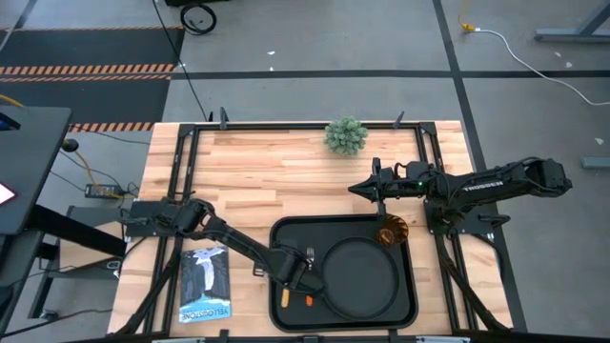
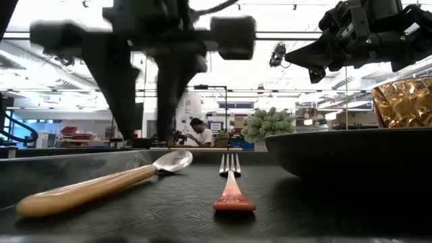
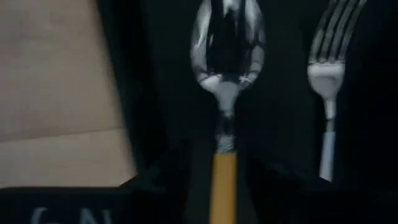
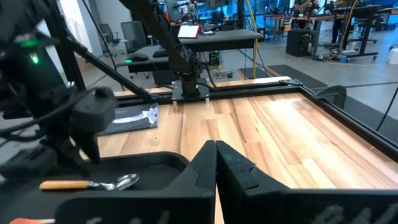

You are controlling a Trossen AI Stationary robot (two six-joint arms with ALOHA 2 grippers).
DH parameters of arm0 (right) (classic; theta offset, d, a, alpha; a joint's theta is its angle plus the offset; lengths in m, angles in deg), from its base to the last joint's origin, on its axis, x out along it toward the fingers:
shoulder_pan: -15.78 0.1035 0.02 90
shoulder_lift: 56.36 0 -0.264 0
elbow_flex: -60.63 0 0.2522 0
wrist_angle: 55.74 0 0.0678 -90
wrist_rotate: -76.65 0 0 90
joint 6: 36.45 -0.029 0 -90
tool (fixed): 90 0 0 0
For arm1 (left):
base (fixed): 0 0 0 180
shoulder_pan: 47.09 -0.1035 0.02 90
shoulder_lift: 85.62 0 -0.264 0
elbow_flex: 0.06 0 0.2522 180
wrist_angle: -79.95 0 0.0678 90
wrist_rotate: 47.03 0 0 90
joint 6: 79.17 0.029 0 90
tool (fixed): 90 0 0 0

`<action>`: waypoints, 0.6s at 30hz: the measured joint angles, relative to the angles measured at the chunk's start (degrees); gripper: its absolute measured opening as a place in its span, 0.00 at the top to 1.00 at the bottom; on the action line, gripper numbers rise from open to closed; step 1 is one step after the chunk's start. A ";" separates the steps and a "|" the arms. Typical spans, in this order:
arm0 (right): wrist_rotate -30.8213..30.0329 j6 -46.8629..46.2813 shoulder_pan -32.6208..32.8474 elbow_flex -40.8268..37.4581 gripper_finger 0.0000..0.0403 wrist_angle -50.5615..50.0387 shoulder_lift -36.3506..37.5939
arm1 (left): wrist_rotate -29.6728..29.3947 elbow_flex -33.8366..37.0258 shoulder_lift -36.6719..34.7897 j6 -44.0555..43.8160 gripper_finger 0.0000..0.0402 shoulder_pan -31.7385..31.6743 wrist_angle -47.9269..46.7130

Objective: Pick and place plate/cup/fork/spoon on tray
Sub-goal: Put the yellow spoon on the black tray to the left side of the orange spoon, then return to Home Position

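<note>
Left claw (image 1: pixel 295 276): low over the left end of the tray, above the spoon; its fingers (image 2: pixel 121 88) stand spread to either side of the spoon in the left wrist view, released, with nothing gripped
Right claw (image 4: pixel 216 155): raised above the bare wood behind the tray's far right corner; fingertips pressed together, clenched on nothing
Spoon (image 2: pixel 101 185): lying flat inside the tray at its left end, silver bowl toward the far side, orange handle toward the near edge; in the left wrist view it runs between that claw's fingers
Fork (image 2: pixel 231 182): flat in the tray just beside the spoon, between it and the plate, tines pointing the same way as the spoon's bowl
Plate (image 1: pixel 360 276): round and black, resting in the right part of the tray, filling most of that side
Cup (image 1: pixel 390 231): amber, upright in the tray's far right corner, just behind the plate's rim
Tray (image 1: pixel 412 314): black rectangle at the near middle of the surface, holding all four pieces
Plant (image 1: pixel 345 135): small green bush at the far edge of the surface (image 1: pixel 286 181), well apart from the tray
Booklet (image 1: pixel 204 284): lying on the wood left of the tray, near the front
</note>
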 joint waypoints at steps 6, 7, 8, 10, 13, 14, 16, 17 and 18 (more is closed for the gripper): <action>-0.21 -0.11 -0.02 0.00 0.98 0.70 0.00 | -4.44 -10.70 -0.11 9.95 0.65 -1.19 -12.67; -0.20 -0.37 -0.02 0.00 0.98 0.70 0.00 | -7.71 -12.53 -0.11 12.82 0.65 -1.30 -13.62; -0.21 -0.84 -0.02 0.00 0.98 0.70 0.00 | -11.43 -14.20 -0.11 16.39 0.65 -1.43 -14.37; -0.18 -1.24 -0.02 0.00 0.98 0.74 0.00 | -18.57 -17.22 -0.11 24.90 0.65 -1.82 -14.39; 0.12 -1.53 -0.02 0.00 0.98 1.20 0.00 | -26.32 -20.28 -0.11 35.75 0.65 -2.59 -14.33; 0.20 -2.09 -0.02 0.00 0.98 1.47 0.00 | -28.10 -21.00 -0.11 39.33 0.65 -2.91 -14.37; 1.31 -3.19 -0.08 0.00 0.98 2.41 0.00 | -30.85 -22.07 -0.11 45.95 0.65 -3.67 -14.14; 2.28 -3.63 -0.22 0.02 0.98 3.04 0.00 | -31.69 -22.35 -0.11 49.32 0.65 -4.12 -14.20; 3.23 -4.09 -0.43 0.02 0.98 3.63 0.02 | -32.21 -22.59 -0.11 52.71 0.65 -4.68 -14.20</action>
